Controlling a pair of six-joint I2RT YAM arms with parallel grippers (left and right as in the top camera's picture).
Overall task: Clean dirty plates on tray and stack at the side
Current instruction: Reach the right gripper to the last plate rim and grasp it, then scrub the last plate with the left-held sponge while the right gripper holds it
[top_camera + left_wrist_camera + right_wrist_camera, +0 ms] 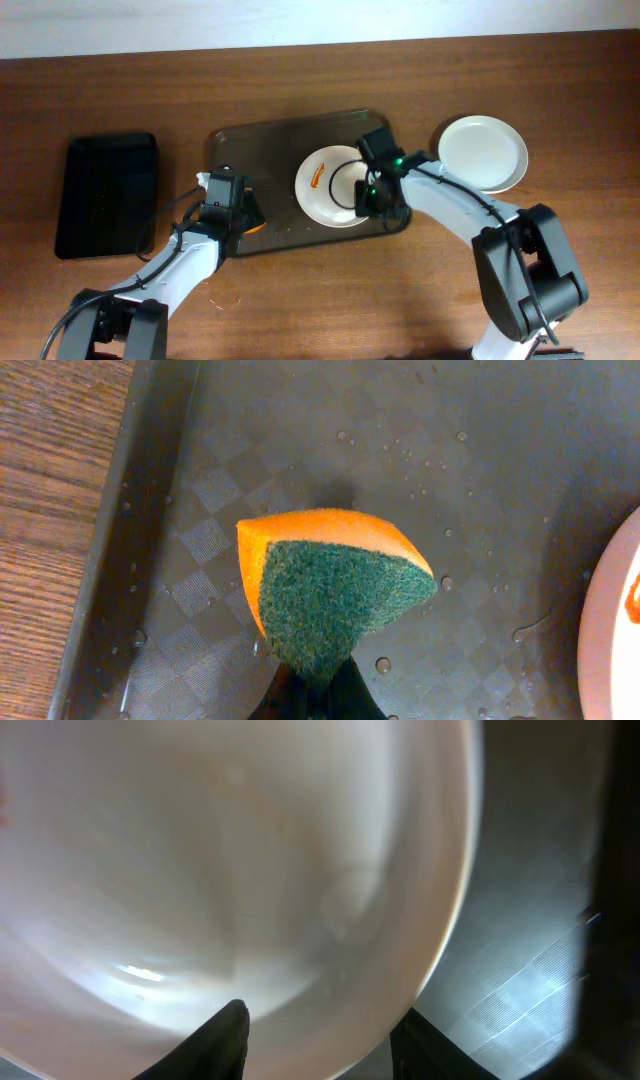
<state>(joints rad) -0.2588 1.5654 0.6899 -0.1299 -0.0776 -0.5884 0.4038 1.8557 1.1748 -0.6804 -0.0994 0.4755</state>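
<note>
A white plate (325, 183) with an orange smear lies on the dark brown tray (270, 140), right of its middle. My right gripper (377, 195) is open and straddles that plate's right rim. In the right wrist view one finger is over the plate (230, 850) and the other over the tray (530, 970), with the gripper (320, 1030) around the rim. My left gripper (240, 212) is shut on an orange and green sponge (335, 590), held just above the tray's wet floor (480, 480). A pale plate (482, 152) lies on the table right of the tray. A third plate is not in view.
A smaller glossy black tray (105, 195) lies on the table at the far left. The smeared plate's edge (615, 630) shows at the right of the left wrist view. Water drops dot the tray floor.
</note>
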